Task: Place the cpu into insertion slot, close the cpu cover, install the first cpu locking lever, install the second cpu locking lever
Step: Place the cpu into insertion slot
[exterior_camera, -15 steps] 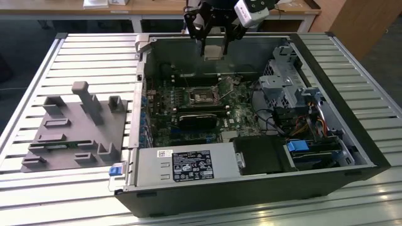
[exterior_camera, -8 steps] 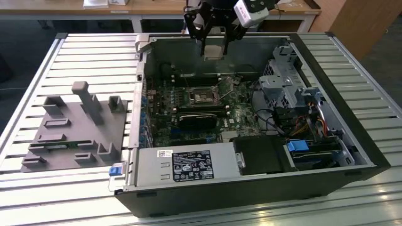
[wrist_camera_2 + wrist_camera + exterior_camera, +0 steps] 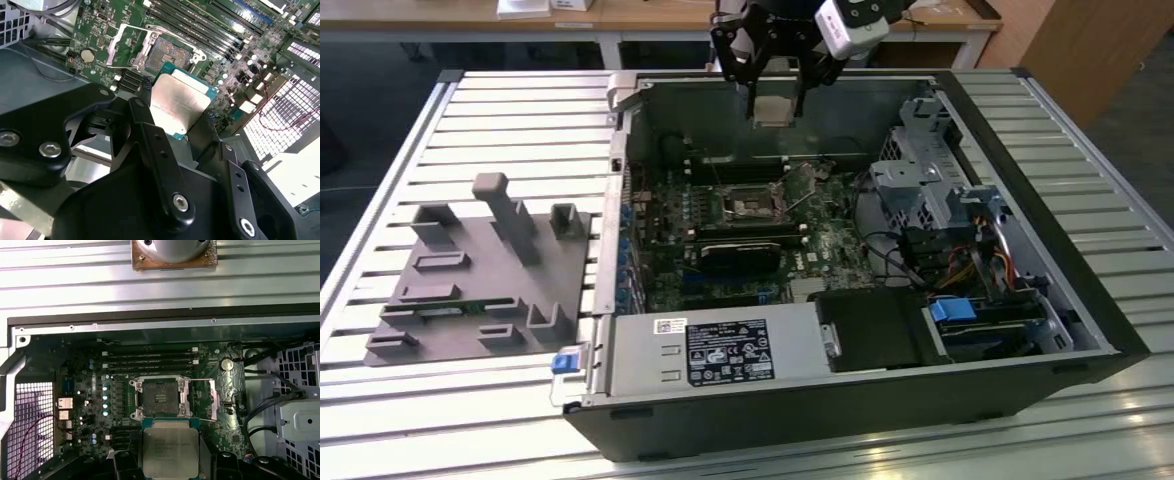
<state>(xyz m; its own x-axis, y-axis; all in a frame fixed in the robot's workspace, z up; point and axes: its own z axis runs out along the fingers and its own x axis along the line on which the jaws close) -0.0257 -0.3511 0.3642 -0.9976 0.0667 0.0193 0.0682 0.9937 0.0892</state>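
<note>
Gripper point(image 3: 775, 92) poised above open computer case point(image 3: 854, 412), fingers pointing down, clamped on cpu point(image 3: 180, 105) by two opposite edges, its metal face toward both wrist cameras. Insertion slot point(image 3: 160, 397) well below on green board, dark centre bare, cpu cover point(image 3: 124, 46) raised beside it

Room stands open straight down onto the insertion slot point(image 3: 160, 398), its dark centre bare. The raised cpu cover point(image 3: 114, 46) stands just beside it, memory slots point(image 3: 150, 360) flank another side, and the drive cage point(image 3: 927, 190) crowds the exterior view's right. The claw point(image 3: 774, 98), gripping the cpu point(image 3: 180, 102), hangs above.
</note>
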